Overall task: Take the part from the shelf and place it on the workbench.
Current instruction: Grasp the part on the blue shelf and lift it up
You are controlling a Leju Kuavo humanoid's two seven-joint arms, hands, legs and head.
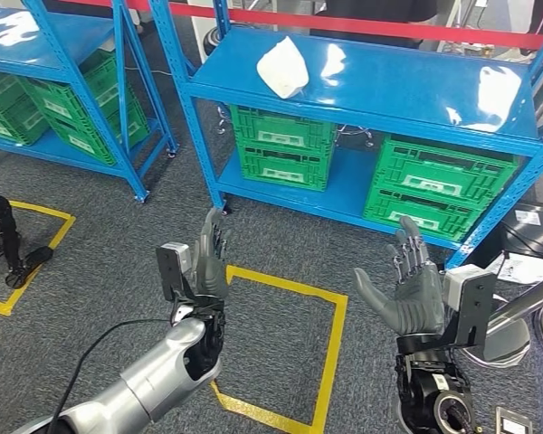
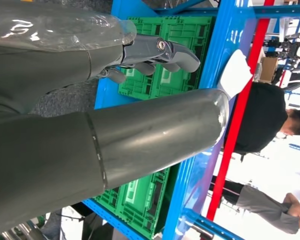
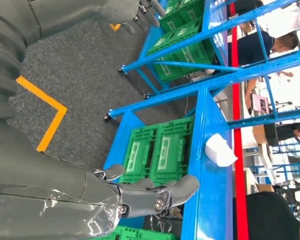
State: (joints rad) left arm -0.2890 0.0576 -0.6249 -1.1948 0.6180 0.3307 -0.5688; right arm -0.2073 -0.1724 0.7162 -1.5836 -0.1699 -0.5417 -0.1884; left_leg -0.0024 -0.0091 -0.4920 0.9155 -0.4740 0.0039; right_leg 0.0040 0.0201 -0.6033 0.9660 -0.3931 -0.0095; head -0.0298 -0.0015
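White part (image 1: pixel 283 67) on blue shelf (image 1: pixel 392 90), green crates (image 1: pixel 282 145) below — contents hidden, both hands' fingers (image 1: pixel 409 249) spread, empty

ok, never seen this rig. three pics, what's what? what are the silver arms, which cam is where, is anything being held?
It is a humanoid robot with two silver arms, each ending in a many-fingered hand. The wide picture comes from its head, looking forward and down: the left hand and right hand are both raised, fingers apart, holding nothing. The other two pictures come from cameras at each wrist, turned sideways, so the left hand and right hand look huge up close. Ahead stands a blue metal shelf rack. On its upper shelf lies a white crumpled-looking part, likely what the robot is to take. Green plastic crates sit on the lower shelf. Yellow tape marks a square on the grey carpet. People stand behind the rack.
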